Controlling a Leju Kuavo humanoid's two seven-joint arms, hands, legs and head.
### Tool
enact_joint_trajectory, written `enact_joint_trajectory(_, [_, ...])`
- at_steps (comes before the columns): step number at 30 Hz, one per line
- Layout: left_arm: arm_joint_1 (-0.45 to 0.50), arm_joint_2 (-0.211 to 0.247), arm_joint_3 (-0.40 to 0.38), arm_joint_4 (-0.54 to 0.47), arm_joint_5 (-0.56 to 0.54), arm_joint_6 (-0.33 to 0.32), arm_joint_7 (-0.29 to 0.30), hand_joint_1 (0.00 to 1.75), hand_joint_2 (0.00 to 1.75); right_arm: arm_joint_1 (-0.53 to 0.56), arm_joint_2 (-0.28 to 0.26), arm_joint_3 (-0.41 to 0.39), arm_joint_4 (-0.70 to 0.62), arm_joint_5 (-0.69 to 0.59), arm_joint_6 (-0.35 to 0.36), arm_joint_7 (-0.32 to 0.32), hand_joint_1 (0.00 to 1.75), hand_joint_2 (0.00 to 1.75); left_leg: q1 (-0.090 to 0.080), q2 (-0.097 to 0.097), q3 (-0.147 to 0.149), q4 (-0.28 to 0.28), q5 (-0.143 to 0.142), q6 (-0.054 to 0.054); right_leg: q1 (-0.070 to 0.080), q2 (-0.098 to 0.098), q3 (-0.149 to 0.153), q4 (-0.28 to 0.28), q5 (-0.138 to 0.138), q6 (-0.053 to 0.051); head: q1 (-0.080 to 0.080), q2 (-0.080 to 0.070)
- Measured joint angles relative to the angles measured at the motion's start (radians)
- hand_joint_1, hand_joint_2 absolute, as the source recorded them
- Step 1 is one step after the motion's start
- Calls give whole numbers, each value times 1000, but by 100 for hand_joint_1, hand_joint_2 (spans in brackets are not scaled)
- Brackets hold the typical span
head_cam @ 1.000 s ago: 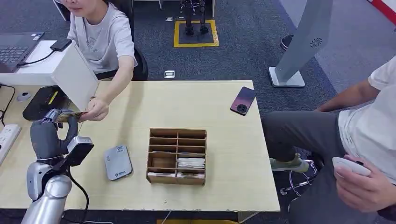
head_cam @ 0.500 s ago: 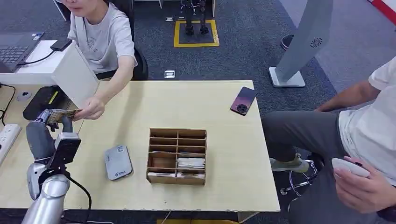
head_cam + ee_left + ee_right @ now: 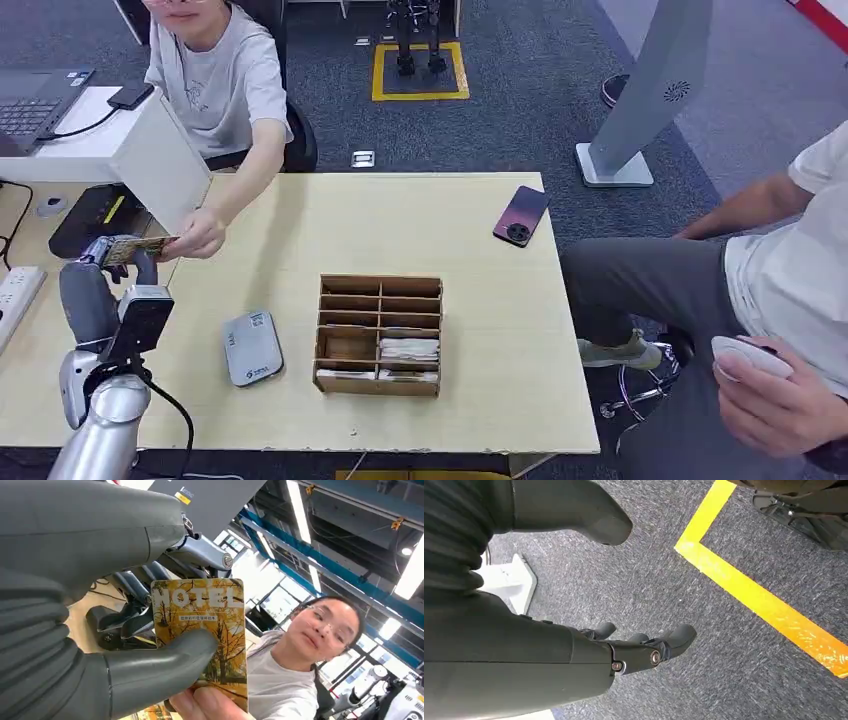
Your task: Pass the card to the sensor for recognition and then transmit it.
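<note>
We hold our left hand [image 3: 97,285] raised over the left edge of the pale wooden tabletop [image 3: 440,230], and between its thick grey thumb and darker fingers [image 3: 135,587] it pinches the yellow autumn-tree card printed "HOTEL" [image 3: 202,630]. The card juts out from our hand toward the seated person in the grey T-shirt [image 3: 220,80], which we judge suits a hand-over. That person's hand [image 3: 200,237] reaches across and touches the card's far edge; in the left wrist view their fingertips [image 3: 210,705] sit on the end of the card away from our fingers. Both hands have it, so we judge the passing step is under way and not finished.

The grey rounded sensor pad [image 3: 251,347] lies flat on the tabletop just beside the brown wooden compartment box [image 3: 380,334], well apart from the card.

Our left forearm rises steeply, hand uppermost. Our right hand [image 3: 644,647] hangs over grey carpet, fully open, holding nothing.
</note>
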Motion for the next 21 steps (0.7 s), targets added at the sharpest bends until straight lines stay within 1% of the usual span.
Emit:
enact_joint_trajectory(7, [0, -1, 0, 2, -4, 0, -13, 175, 175, 0, 0, 0, 0, -2, 0, 0, 0, 175, 0, 0, 0, 0, 0, 0, 0, 0, 0, 0, 0, 0, 0, 0])
enact_joint_trajectory(21, [0, -1, 0, 3, -10, 0, -14, 175, 175, 0, 0, 0, 0, -2, 0, 0, 0, 175, 0, 0, 0, 0, 0, 0, 0, 0, 0, 0, 0, 0, 0, 0])
